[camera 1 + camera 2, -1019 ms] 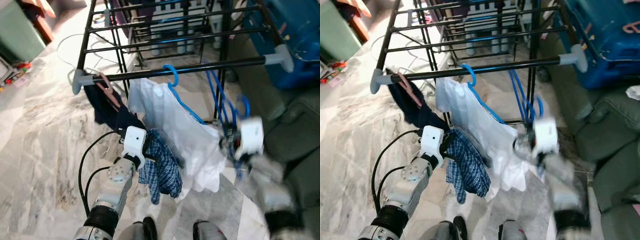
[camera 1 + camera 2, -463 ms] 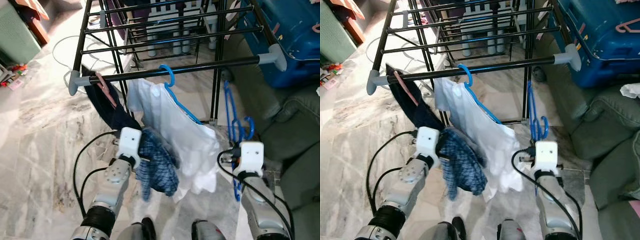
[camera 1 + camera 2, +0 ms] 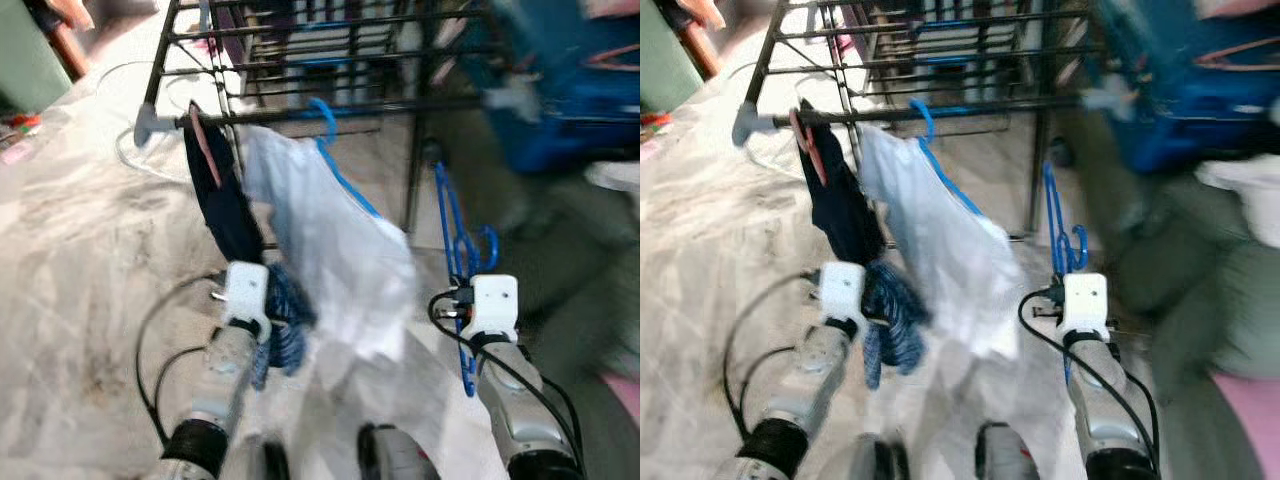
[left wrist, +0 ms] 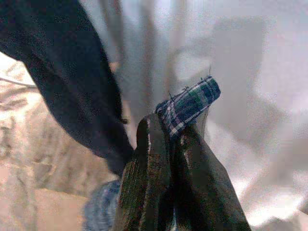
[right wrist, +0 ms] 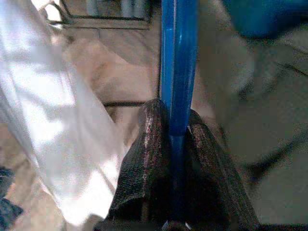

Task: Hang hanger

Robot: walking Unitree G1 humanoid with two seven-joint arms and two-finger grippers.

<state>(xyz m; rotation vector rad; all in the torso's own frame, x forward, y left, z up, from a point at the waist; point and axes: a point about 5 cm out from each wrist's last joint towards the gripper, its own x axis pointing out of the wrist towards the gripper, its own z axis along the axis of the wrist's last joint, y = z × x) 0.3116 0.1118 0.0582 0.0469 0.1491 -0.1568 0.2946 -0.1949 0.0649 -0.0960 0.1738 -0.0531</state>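
The right gripper (image 5: 175, 139) has its two black fingers (image 5: 149, 144) squeezed tight on a blue hanger (image 3: 458, 240), which pokes straight up between them in the right wrist view. In the head views that hanger sits right of center, its hook curling near the right arm's white wrist block, hanging free in front of the drying rack (image 3: 300, 40) rather than on any bar. Over on the left, the left gripper (image 4: 168, 137) is pinched closed on a fold of blue plaid cloth (image 4: 190, 103), and the rest of that cloth bunches up just beside the left wrist in the lower left-center of the frame. Above it, a dark navy garment (image 3: 225, 190) hangs from the rack's front bar (image 3: 940, 110) on a pinkish hanger. Just right of that, a white shirt (image 3: 330, 240) hangs on a second blue hanger (image 3: 930, 135) hooked over the same bar. The floor is pale marble (image 3: 80, 250), and the right side of the frame is a blurry mess of blue and grey-green shapes that's too smeared to identify.
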